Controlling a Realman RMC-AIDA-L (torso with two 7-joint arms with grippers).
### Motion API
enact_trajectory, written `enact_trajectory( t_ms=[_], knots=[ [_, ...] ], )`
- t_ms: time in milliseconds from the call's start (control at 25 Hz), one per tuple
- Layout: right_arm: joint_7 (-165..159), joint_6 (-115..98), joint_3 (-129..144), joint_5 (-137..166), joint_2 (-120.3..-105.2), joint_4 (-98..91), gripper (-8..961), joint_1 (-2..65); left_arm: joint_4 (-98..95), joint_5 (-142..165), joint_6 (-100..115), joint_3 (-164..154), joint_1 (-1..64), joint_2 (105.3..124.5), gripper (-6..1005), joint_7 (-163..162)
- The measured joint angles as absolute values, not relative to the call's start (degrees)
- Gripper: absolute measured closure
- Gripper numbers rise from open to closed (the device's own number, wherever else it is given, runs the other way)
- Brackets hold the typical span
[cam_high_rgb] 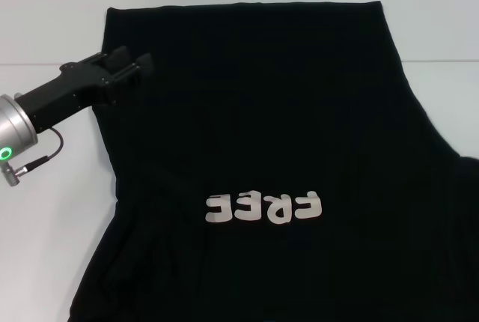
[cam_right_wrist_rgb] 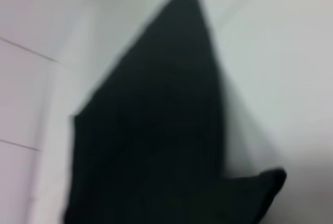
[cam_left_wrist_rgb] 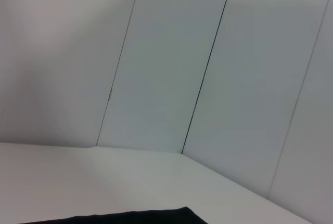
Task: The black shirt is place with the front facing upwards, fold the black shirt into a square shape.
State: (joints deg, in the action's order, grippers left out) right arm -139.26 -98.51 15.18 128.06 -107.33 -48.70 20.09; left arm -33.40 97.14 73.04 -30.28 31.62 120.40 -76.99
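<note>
In the head view, the black shirt (cam_high_rgb: 262, 157) is lying spread over the white table (cam_high_rgb: 45, 262), covering most of it from the far edge to the near one, with the white letters FREE (cam_high_rgb: 263, 207) showing on its near half. The left gripper (cam_high_rgb: 135, 65) is reaching in from the left and sitting at the shirt's far-left edge, its dark fingers (cam_high_rgb: 118, 58) held apart over the cloth; they are not pinching the fabric. The right gripper is not appearing in this view.

In the left wrist view, only a thin strip of the shirt's edge is showing against the table, with the panelled wall (cam_left_wrist_rgb: 218, 67) rising behind it.

In the right wrist view, the shirt is stretching away as a dark tapering sheet, and a rounded bulge of cloth is bunching at one side; none of that arm's fingers are showing.

As a judgement, the shirt is looking light, limp and prone to sagging or wrinkling when lifted. The hem corners and side edges are offering the best hold, pinched through one or two layers and dragged low.
</note>
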Motion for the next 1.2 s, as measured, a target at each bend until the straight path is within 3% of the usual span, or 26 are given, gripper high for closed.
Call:
enact_trajectory(
  t_ms=[320,800,1200],
  knots=[
    [-141.60,-104.38,17.94,125.43,-108.43,-48.15,887,28.44,-33.50,97.11,73.02,-30.32,31.06,120.41,469,-76.99],
    [-145.96,-92.11,36.37,129.52,-109.25,-37.04,849,42.46,-33.23,97.11,73.41,-27.36,28.46,120.75,469,-76.24],
    [-145.73,-87.19,41.75,131.39,-112.42,-33.82,818,44.95,-33.35,97.11,73.48,-27.33,28.10,120.63,470,-76.20]
  ],
)
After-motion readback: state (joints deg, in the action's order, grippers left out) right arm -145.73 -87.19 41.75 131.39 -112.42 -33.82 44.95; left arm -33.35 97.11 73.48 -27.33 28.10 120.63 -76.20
